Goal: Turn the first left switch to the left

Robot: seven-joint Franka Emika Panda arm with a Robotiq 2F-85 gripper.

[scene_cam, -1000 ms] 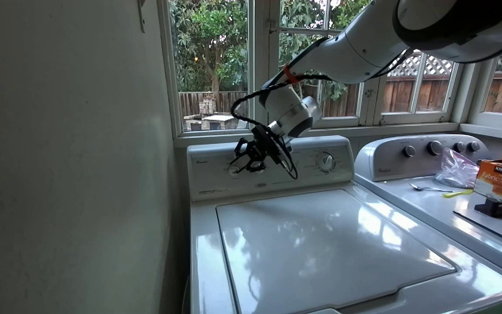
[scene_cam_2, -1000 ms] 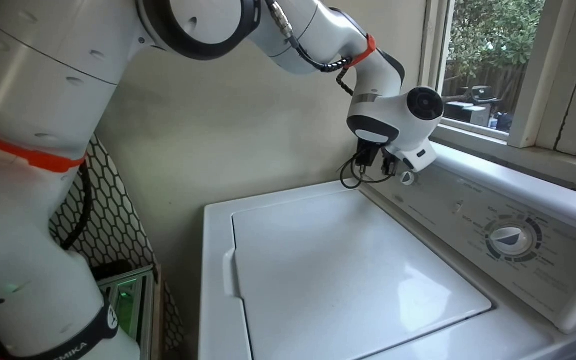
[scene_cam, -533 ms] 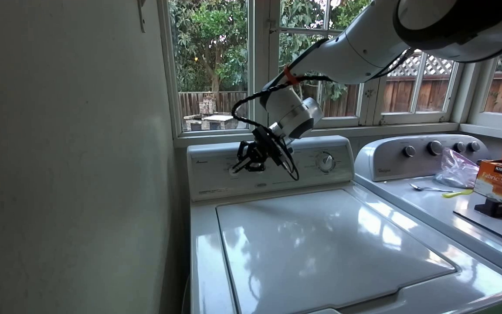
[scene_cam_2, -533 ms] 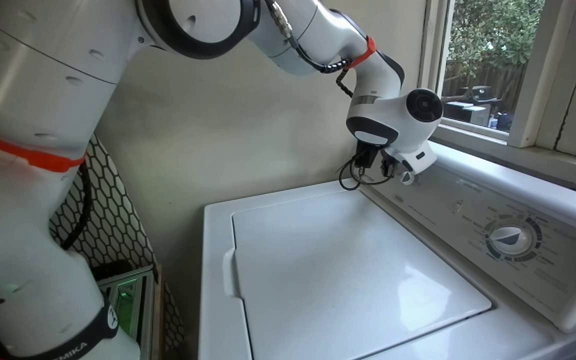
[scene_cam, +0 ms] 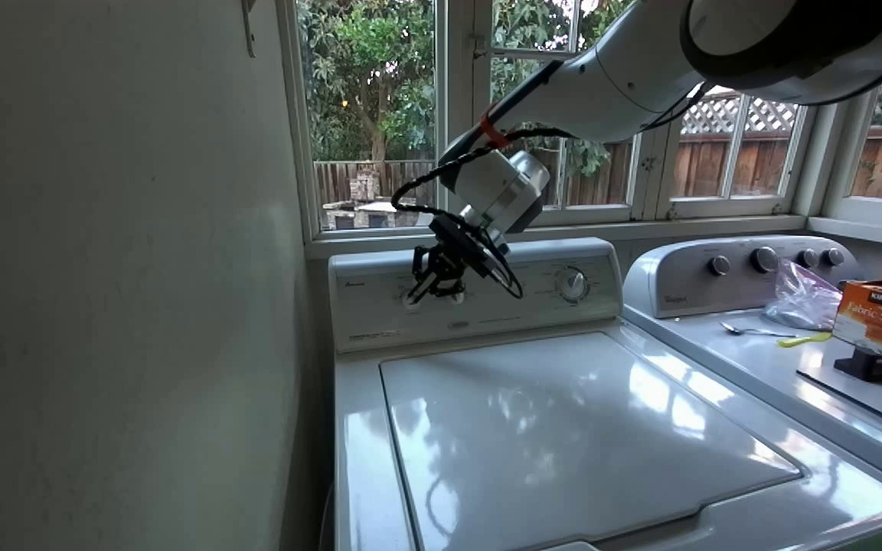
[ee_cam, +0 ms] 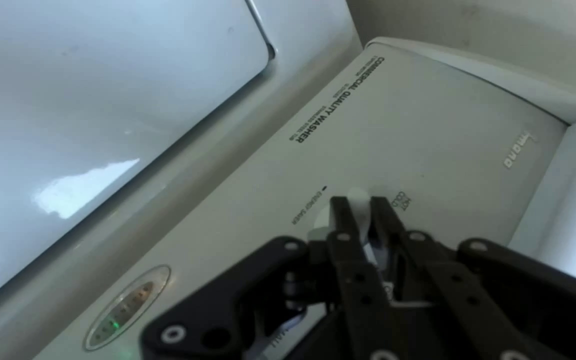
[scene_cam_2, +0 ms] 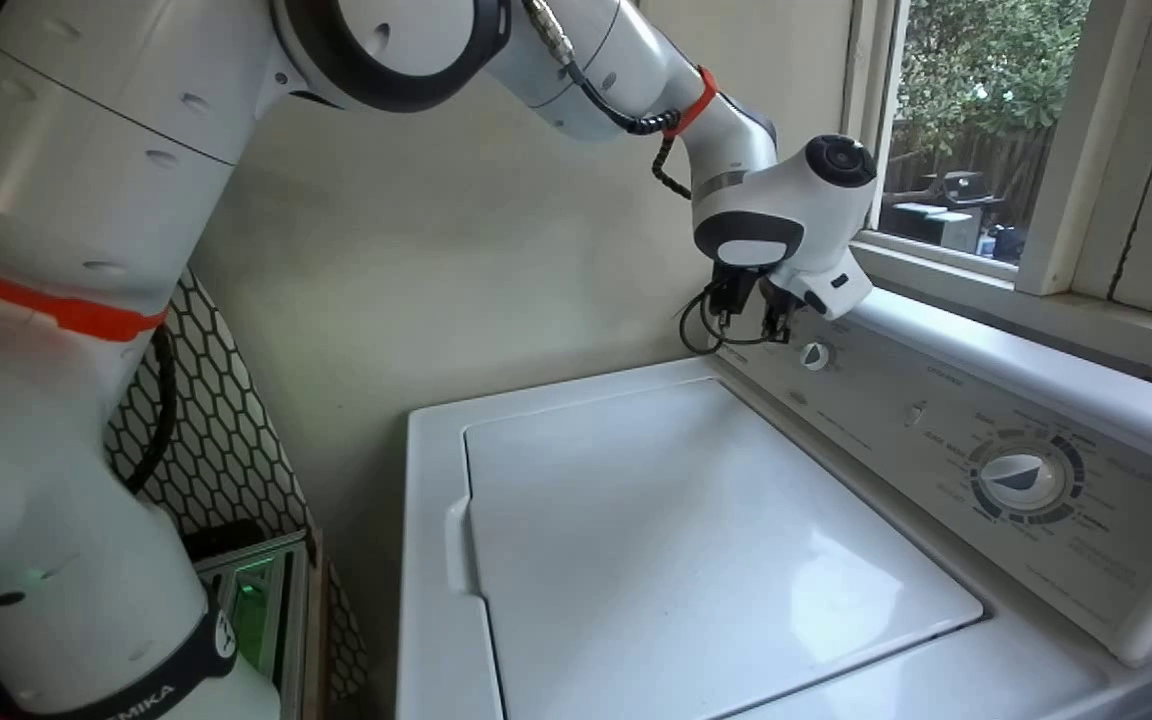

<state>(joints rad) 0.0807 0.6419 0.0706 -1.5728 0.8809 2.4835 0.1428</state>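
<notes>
The first left switch is a small pale round knob with a raised grip bar on the white washer's control panel. In the wrist view the knob sits between my fingertips, its disc partly covered by the near finger. In an exterior view the knob shows just below my fingertips. My gripper is closed on the grip bar, one finger against each side; it also shows in an exterior view. The second, like knob is to the right, and its face shows. The first left switch is hidden behind the gripper there.
The larger dial is farther right on the panel; it also shows in an exterior view. The washer lid lies in front. A wall stands close on the left. A window ledge runs behind the panel.
My fingers were apart around the knob and have closed on it. The wrist has since risen and tilted, with the fingertips staying at the knob. The second knob is more exposed now.
</notes>
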